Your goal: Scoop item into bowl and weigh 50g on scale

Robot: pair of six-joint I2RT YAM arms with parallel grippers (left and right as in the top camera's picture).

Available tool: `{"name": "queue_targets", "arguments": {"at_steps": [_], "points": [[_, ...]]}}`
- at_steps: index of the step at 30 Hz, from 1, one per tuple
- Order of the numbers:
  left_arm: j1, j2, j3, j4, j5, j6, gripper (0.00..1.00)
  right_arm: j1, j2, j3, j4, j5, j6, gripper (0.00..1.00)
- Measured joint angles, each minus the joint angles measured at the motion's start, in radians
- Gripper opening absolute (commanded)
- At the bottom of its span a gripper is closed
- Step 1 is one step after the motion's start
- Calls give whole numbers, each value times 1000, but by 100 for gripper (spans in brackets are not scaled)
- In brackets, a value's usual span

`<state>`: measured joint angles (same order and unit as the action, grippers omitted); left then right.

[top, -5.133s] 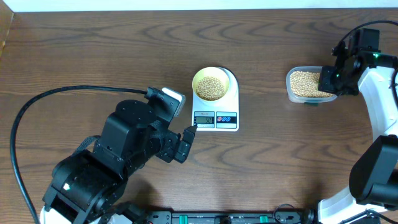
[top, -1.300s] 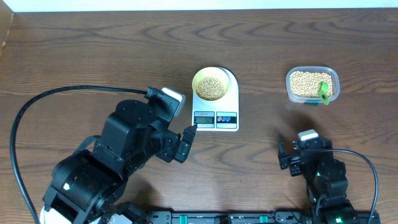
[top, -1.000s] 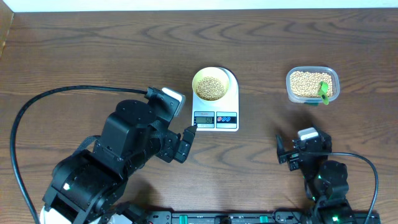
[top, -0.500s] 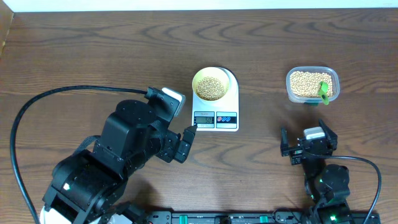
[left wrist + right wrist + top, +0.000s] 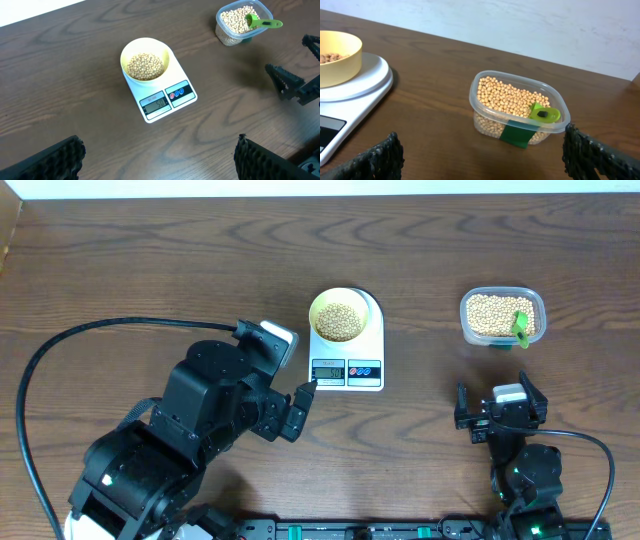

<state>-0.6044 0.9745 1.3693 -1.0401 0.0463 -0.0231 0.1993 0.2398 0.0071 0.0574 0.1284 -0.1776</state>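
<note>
- Overhead first: the yellow bowl (image 5: 314, 308) sits on the round platform of the white scale (image 5: 346, 372), partly filled with tan beans (image 5: 340, 320).
  - Well to its right, a clear tub (image 5: 465, 315) holds more beans, with a green scoop (image 5: 520, 326) lying in its right end.
  - The right hand (image 5: 498, 402) has pulled back from the tub to the front edge of the worktop (image 5: 150, 260). Its jaws are spread wide and empty.
  - The left hand (image 5: 290, 385) has not moved. It hovers just left of the scale's front, also spread apart and holding nothing.
- Next, the left wrist view looks down on the bowl and scale from the front.
  - The scale's small screen (image 5: 154, 104) is lit, but its figure is too small to read with certainty.
  - The scoop's handle sticks out over the tub's rim, and the right hand shows at the far right edge.
- Lastly, the right wrist view faces the tub from close by.
  - The scoop rests on the beans, and the bowl and scale sit at the left edge.
  - This hand's dark fingers (image 5: 375, 160) stand far apart at the lower corners.
- With the scoop put down and both hands clear, scooping looks finished. The task likely depends only on the scale's reading now.
</note>
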Motion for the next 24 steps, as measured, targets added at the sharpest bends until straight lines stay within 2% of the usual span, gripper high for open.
{"name": "queue_targets", "arguments": {"at_steps": [5, 12, 24], "points": [[0, 0, 0, 0, 0, 0, 98, -31, -70, 0, -66, -8, 0, 99], [0, 0, 0, 0, 0, 0, 98, -185, -218, 0, -125, -85, 7, 99], [0, 0, 0, 0, 0, 0, 98, -222, -227, 0, -128, -111, 76, 99]]}}
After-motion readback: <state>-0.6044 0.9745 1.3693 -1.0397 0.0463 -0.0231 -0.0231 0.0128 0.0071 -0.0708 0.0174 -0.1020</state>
